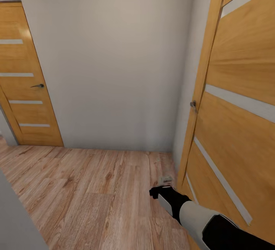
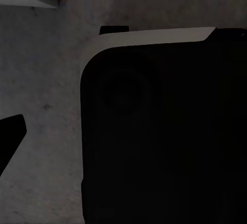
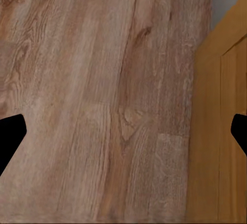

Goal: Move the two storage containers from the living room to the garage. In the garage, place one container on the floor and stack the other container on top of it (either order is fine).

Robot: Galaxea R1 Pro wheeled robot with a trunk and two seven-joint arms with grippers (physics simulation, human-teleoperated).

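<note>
Head view: neither storage container can be seen from here, so their place cannot be told; the robot stands in a hallway corner with a wood-plank floor (image 1: 88, 189) and plain pale walls (image 1: 114, 62). No brand, label or writing can be read on anything.

The right arm (image 1: 198, 215), black and white, reaches in from about 5 o'clock, and its right gripper (image 1: 165, 180) sits low beside the foot of an open wooden door (image 1: 236, 101) that takes up the 3 o'clock side. That door carries pale inset strips and a small metal handle (image 1: 193, 105) on its edge. A second closed door (image 1: 23, 78) of the same make stands at 9 o'clock, with a dark lever handle (image 1: 38, 86).

From the right wrist camera, two black fingertips (image 3: 10, 136) stand far apart over bare planks, nothing between them.

From the left wrist camera, one black fingertip (image 2: 10, 136) shows over grey mottled ground beside a large black-and-white robot part (image 2: 164, 131); whether the left gripper's jaws are spread or closed cannot be told.
</note>
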